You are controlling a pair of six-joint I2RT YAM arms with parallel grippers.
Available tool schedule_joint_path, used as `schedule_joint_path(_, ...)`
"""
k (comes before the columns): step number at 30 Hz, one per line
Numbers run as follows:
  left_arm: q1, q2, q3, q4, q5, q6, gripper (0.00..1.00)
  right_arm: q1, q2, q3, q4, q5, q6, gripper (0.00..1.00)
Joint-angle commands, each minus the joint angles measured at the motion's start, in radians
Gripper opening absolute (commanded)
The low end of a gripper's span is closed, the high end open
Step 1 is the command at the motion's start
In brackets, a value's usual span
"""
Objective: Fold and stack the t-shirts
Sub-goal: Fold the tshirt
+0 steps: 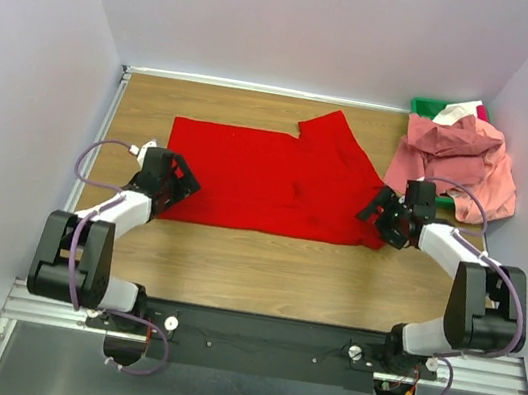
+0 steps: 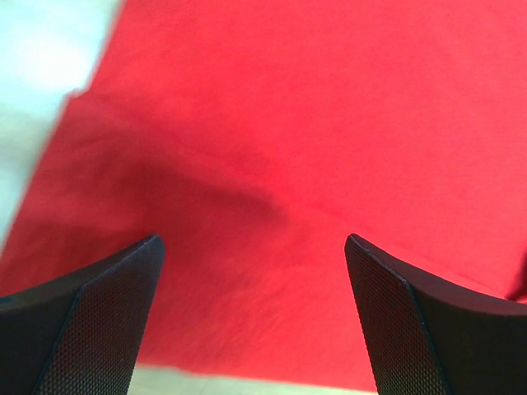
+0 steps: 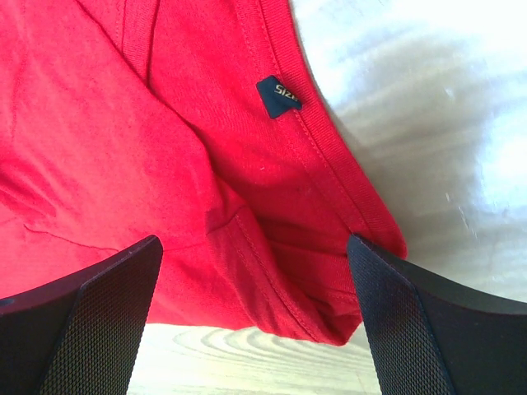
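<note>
We see a red t-shirt (image 1: pixel 266 183) lying spread out flat in the middle of the wooden table (image 1: pixel 262 268), with one flap poking out toward the far side. The left gripper (image 1: pixel 175 183) sits low at the left edge of the red t-shirt. Its two black fingers (image 2: pixel 99 321) stand wide apart, with only red cloth showing below them, and it holds nothing. The right gripper (image 1: pixel 379 217) sits low at the right end of the red t-shirt, by its near right corner. Its fingers are wide apart too, and it holds nothing. From the right wrist we look down on the neck band (image 3: pixel 329 140) of the shirt, where a small dark label (image 3: pixel 278 96) is sewn on. A folded corner of cloth shows between the fingers there. We cannot tell if any fingertip touches the cloth. At the far right of the table a heap of pink t-shirts (image 1: pixel 457 164) lies all crumpled, just beside the right end of the red t-shirt. The heap hides part of a green bin (image 1: pixel 423 106) in the far right corner, and a bit of white cloth (image 1: pixel 458 112) peeks out on top there.
</note>
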State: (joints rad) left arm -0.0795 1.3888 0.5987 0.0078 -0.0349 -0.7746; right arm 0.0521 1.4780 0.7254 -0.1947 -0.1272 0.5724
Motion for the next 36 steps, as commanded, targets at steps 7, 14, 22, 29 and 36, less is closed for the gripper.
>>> schedule_joint_path(7,0.006,-0.322,-0.143,-0.123,-0.036,-0.035,0.99,-0.008,-0.208,-0.165,-0.14,-0.003,0.003,1.0)
schedule_joint_path(14,0.003,-0.491,-0.105,-0.161,-0.025,-0.043,0.99,-0.009,-0.384,-0.1,-0.221,-0.045,-0.054,1.0)
schedule_joint_path(22,0.001,-0.248,0.006,-0.014,0.114,-0.023,0.99,0.05,-0.38,-0.055,-0.186,-0.147,-0.019,1.0)
schedule_joint_path(29,-0.025,-0.007,0.062,0.08,0.179,-0.017,0.99,0.206,-0.216,-0.064,-0.107,-0.098,0.03,1.0)
schedule_joint_path(36,-0.023,0.041,0.021,-0.02,0.044,-0.046,0.99,0.206,-0.127,-0.081,-0.104,-0.08,0.029,1.0)
